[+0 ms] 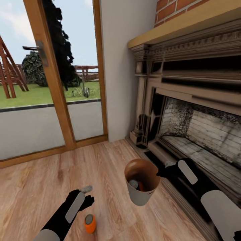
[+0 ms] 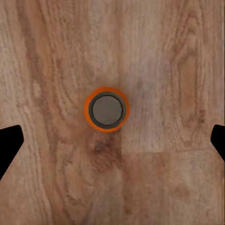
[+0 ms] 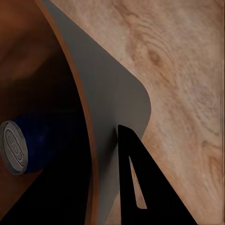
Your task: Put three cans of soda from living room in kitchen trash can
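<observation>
My left claw hangs wide open over the upright orange can of soda on the wood floor, while my right claw pinches the tash can rim beside the fireplace, a blue can inside.

A small orange soda can with a silver top stands upright on the light wood floor. The pale grey tapered bin with a brown inside is lifted and tilted, holding a dark blue can and an orange one.
</observation>
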Robot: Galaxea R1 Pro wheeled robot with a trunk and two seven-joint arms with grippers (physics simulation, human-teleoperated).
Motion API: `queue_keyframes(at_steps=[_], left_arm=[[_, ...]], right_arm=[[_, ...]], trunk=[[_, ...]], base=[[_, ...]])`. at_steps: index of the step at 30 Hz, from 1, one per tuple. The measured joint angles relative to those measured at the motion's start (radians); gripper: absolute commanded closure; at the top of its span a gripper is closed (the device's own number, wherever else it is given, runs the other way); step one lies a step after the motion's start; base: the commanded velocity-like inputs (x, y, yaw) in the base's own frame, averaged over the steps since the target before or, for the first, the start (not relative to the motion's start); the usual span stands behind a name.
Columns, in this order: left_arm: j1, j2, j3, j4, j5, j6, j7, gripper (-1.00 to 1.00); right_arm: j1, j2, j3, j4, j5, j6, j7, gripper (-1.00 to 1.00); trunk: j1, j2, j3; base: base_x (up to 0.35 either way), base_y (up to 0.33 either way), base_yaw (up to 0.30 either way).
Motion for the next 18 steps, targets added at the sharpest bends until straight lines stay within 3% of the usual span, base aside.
queue_keyframes(at_steps=[6,12,14,16,18], left_arm=[[0.000,0.001,0.000,0.001,-0.005,0.003,-0.001,-1.00],[0.000,0.011,0.006,0.031,-0.001,0.004,-0.011,-1.00],[0.000,0.013,0.006,0.056,-0.001,0.004,-0.011,-1.00],[-0.047,0.020,-0.001,0.176,-0.003,0.004,-0.026,-1.00],[-0.067,0.019,-0.024,0.222,-0.025,0.001,-0.048,-1.00]], right_arm=[[0.000,-0.001,0.000,0.000,0.010,0.000,-0.001,1.00],[0.000,0.000,0.000,0.000,0.000,0.000,0.000,1.00],[0.000,-0.001,-0.001,-0.001,-0.007,0.000,0.001,1.00],[0.000,-0.002,-0.001,-0.001,-0.006,0.000,0.000,1.00],[0.000,-0.002,0.000,-0.001,0.002,0.001,0.000,1.00]], trunk=[[0.000,0.000,0.000],[0.000,0.000,0.000],[0.000,0.000,0.000],[0.000,0.000,0.000],[0.000,0.000,0.000]], base=[[0.078,0.000,-0.245],[0.144,0.000,-0.031],[0.026,0.000,-0.004],[0.006,0.000,-0.001],[0.003,0.000,0.000]])
